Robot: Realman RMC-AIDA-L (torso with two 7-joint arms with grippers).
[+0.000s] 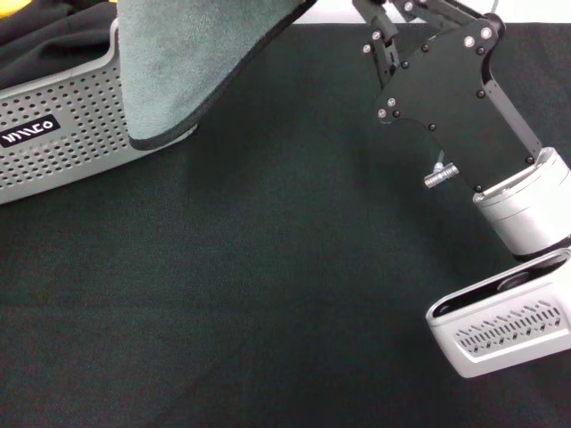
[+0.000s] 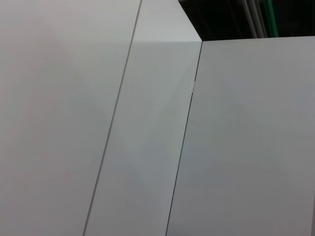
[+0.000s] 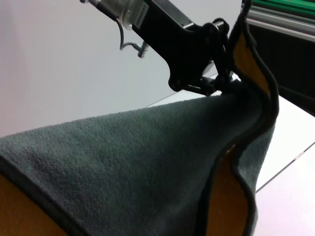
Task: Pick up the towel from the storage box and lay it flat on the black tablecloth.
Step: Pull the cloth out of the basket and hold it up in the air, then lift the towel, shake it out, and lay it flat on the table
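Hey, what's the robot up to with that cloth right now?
The left gripper is pinching a corner of the towel and holding it up, grey face toward the head camera. The towel's lower edge hangs over the storage box, not yet laid on the black tablecloth. The left gripper isn't in the head view.

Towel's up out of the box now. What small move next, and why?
Probably carry it sideways toward the bare black tablecloth before lowering. The towel hangs from a gripper pinching its edge, and its lower hem drapes over the storage box rim, so lowering here would drop it back on the box.
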